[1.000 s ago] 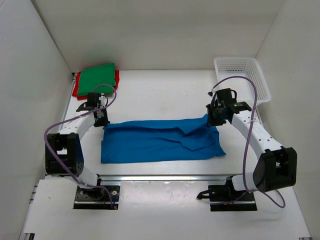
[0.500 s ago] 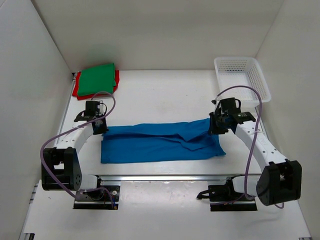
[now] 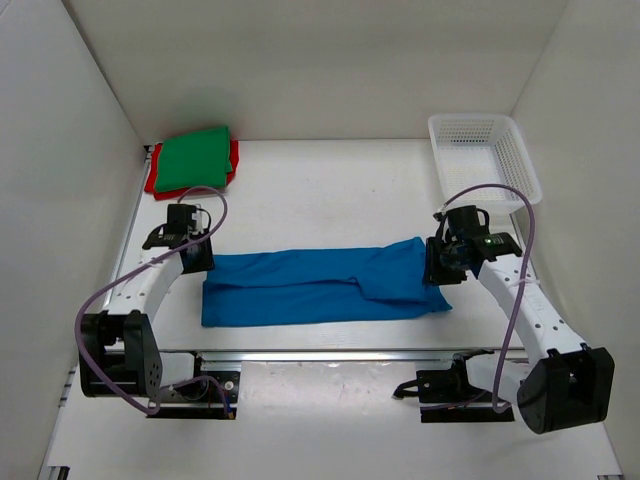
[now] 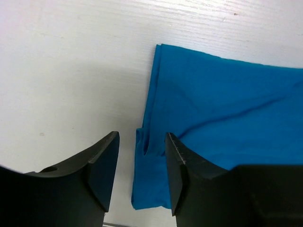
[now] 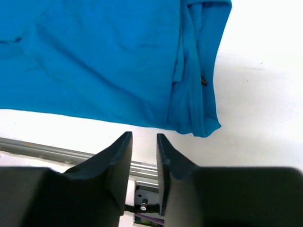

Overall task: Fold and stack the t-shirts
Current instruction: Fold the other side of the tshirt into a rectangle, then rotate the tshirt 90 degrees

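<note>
A: What is different from one second ago?

B: The blue t-shirt is now a narrower band across the bench. Before, its far right corner was lifted at the right pincer. Now that edge lies flat on the near half, so the lengthwise fold looks finished.

A: Do the pincers hold something?

B: No. The right one has only a thin gap between its fingers and nothing in it; it hovers above the shirt's right end. The left pincer is wider apart, also empty, over the shirt's left edge. Both have come toward the near side.

A: And the other shirts?

B: The green t-shirt lies folded on the red t-shirt in the far left corner, well apart from the blue one.

A: What remains?

B: I think the crosswise folds, then carrying it to that stack.
</note>
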Motion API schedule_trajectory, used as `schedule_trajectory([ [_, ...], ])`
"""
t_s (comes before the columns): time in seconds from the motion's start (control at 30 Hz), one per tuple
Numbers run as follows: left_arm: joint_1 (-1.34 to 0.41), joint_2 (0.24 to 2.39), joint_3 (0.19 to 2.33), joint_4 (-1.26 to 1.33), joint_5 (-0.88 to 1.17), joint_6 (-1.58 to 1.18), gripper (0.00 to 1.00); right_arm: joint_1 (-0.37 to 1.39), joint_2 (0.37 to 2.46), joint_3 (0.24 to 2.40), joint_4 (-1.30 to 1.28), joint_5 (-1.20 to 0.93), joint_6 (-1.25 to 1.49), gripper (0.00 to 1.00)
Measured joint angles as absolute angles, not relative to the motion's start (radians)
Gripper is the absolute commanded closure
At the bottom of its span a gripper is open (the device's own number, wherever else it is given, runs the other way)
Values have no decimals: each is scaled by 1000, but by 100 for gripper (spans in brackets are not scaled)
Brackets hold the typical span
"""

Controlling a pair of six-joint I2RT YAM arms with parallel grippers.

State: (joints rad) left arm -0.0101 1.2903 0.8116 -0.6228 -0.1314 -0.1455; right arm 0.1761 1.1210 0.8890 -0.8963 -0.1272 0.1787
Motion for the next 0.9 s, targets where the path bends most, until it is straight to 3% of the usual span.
schedule_trajectory([
  [0.1,-13,1278,822,-633,-143,-142,49,199,1111,919,-912,-115,189,72],
  [0.17,-26,1280,834,-636,-148,-142,57,217,1111,932,-910,-110,199,72],
  [0.33,-114,1324,854,-615,-157,-146,64,279,1117,904,-862,-120,246,100],
  [0.67,-262,1615,911,-569,-137,-202,74,419,1296,704,-638,-185,424,100],
  [0.9,-271,1653,934,-566,-97,-246,77,349,1598,860,-584,-232,451,100],
])
